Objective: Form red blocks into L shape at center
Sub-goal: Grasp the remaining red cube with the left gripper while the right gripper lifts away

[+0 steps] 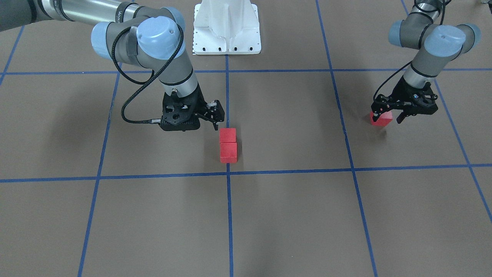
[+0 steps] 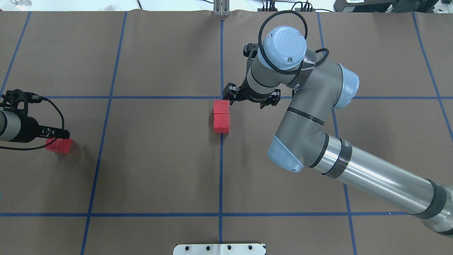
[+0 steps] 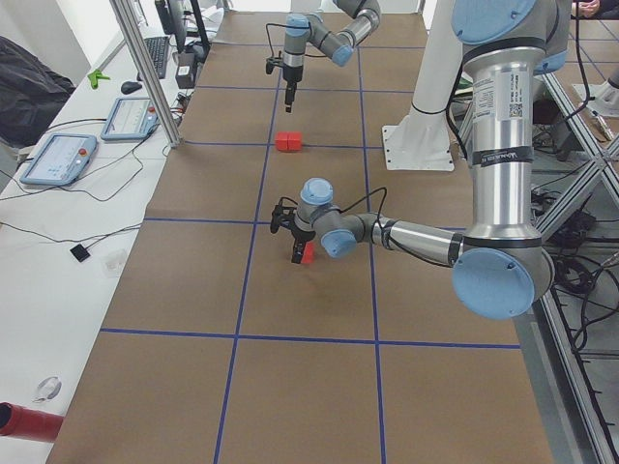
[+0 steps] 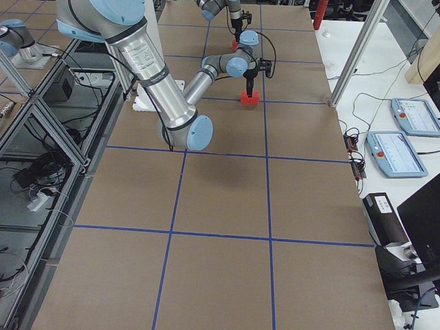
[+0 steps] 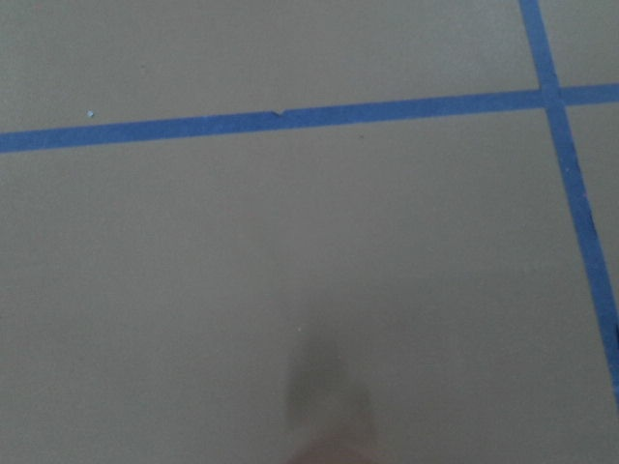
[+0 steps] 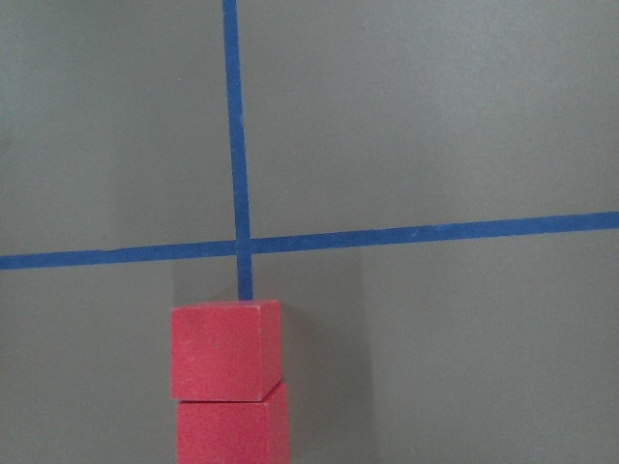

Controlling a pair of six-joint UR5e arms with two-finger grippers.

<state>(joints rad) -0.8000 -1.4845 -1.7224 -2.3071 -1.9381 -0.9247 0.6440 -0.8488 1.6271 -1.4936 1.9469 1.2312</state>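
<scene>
Front view: two small matte red cubes sit face to face along the blue tape line, just short of the blue-tape crossing. The right gripper hangs just beside the robot-side cube. Its fingers look splayed wide, with nothing between them. A third small matte red cube lies well apart, at the left gripper. Those fingers are spread about it, not visibly clamped.

Overhead: the third cube is far out on the left side. The white base plate is at the near edge.

Left side view: the left gripper is directly above the third cube. A white bench with tablets stands beyond the table edge.

Right wrist: the pair is below, with the crossing just beyond.

Left wrist: only tape and brown paper surface; no fingers are shown.

Judgement: the cubes are probably light, rigid and grippy. Take them square on opposite flat faces. Setting the third down could nudge the pair, and the right gripper crowds that spot.
</scene>
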